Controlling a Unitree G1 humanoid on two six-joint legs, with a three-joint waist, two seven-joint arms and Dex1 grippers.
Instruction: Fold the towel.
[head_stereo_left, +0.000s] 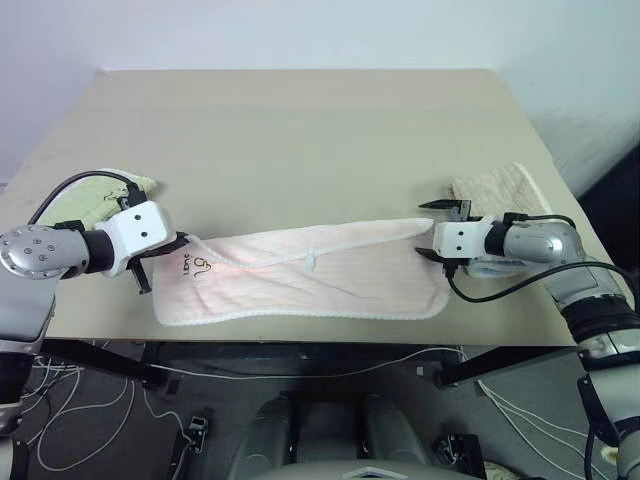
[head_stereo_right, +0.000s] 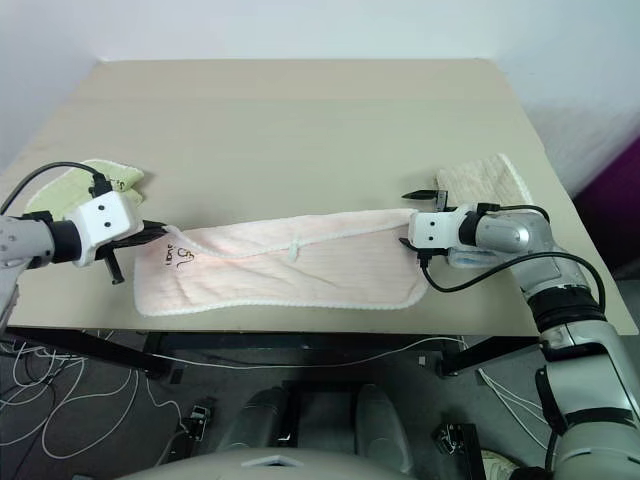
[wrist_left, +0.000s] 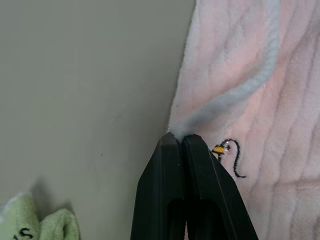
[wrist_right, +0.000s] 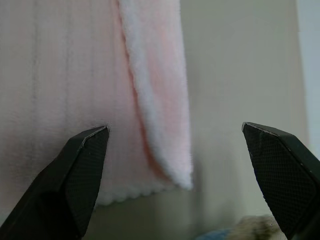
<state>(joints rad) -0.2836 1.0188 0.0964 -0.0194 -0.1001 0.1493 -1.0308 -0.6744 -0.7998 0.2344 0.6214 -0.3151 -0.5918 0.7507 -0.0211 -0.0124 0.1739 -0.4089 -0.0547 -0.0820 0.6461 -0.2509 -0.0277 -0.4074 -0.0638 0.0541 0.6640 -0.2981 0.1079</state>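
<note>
The pink towel (head_stereo_left: 300, 280) lies stretched across the table's (head_stereo_left: 300, 130) near edge, folded lengthwise. The left gripper (head_stereo_left: 180, 243), at the towel's nine o'clock end, is clamped on its white-edged corner beside the dark logo (head_stereo_left: 202, 266). The right gripper (head_stereo_left: 438, 230) hangs spread wide at the three o'clock end, holding nothing.

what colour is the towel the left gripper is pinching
Pale pink towel with white edging, clearest in the left eye view.

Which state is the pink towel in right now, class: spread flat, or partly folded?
Partly folded. The towel lies lengthwise on the table, its far long edge doubled over toward the near one; the left gripper pinches one corner.
</note>
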